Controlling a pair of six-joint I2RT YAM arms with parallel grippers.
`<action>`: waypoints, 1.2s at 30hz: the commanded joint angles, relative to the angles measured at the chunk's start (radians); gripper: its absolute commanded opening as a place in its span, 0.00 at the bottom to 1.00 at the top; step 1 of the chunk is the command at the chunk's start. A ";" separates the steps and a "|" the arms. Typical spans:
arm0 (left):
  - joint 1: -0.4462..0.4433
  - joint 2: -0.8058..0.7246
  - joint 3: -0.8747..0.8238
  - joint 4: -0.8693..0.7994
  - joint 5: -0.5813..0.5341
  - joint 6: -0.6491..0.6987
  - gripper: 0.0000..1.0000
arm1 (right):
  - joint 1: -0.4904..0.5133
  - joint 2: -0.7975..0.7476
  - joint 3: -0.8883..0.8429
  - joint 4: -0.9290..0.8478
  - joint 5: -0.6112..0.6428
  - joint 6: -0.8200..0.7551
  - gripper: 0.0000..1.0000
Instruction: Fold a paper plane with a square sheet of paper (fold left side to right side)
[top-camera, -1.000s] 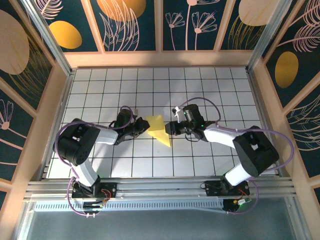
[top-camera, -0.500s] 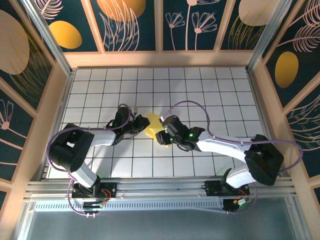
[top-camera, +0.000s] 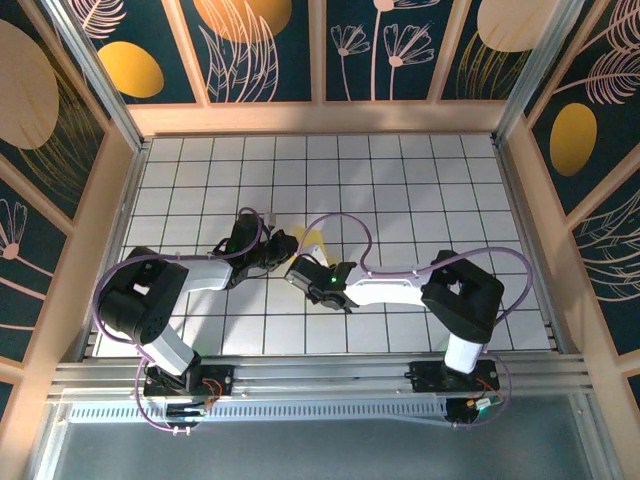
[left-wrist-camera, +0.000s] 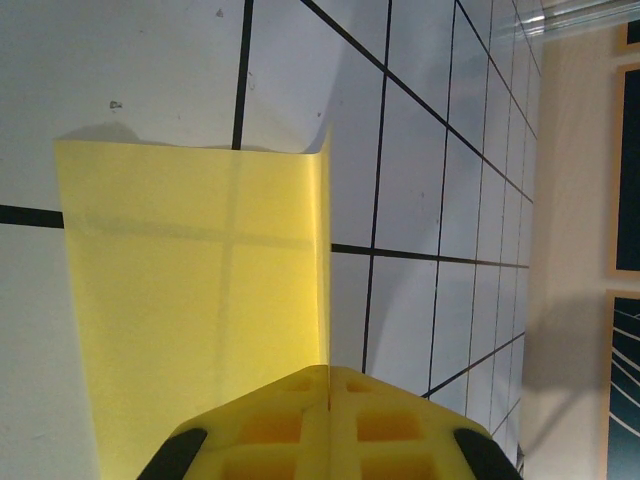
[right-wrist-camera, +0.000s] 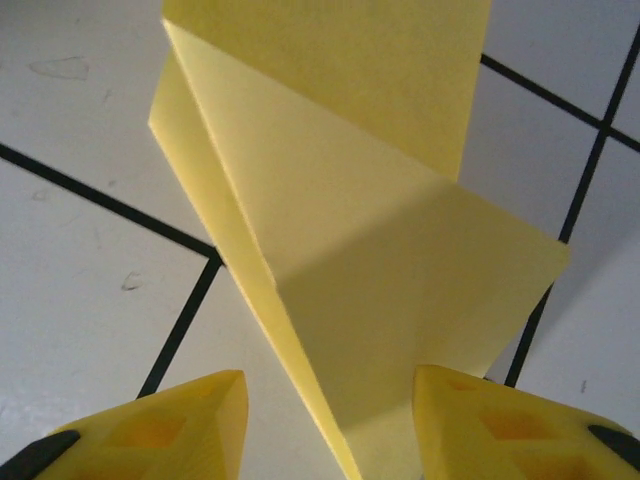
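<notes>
Left end effector (left-wrist-camera: 328, 400): fingertips pressed together, pinching one upturned edge of the square sheet of paper (left-wrist-camera: 190, 330). The rest of that flap lies on the white gridded desk (left-wrist-camera: 420, 180), whose grid lines show through it. Right end effector (right-wrist-camera: 335, 425): fingers (right-wrist-camera: 185, 415) spread, a creased, raised fold of the paper passing between them; I cannot tell whether either pad touches it. From above, the paper sits left of desk centre, between the two end effectors and mostly covered by them. Left arm (top-camera: 190, 272) reaches low, rightward and slightly away from its base. Right arm (top-camera: 400, 290) is folded sharply at the elbow, forearm running low and leftward across the desk.
</notes>
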 joint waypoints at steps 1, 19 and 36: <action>-0.005 -0.010 0.022 -0.018 0.013 0.001 0.00 | 0.007 0.027 0.028 -0.040 0.080 0.020 0.45; -0.005 -0.008 0.020 -0.022 0.007 0.004 0.02 | 0.013 0.054 0.042 -0.053 0.087 0.018 0.24; 0.022 -0.110 0.017 -0.144 -0.054 0.064 0.44 | 0.019 0.076 0.038 -0.069 0.067 0.016 0.01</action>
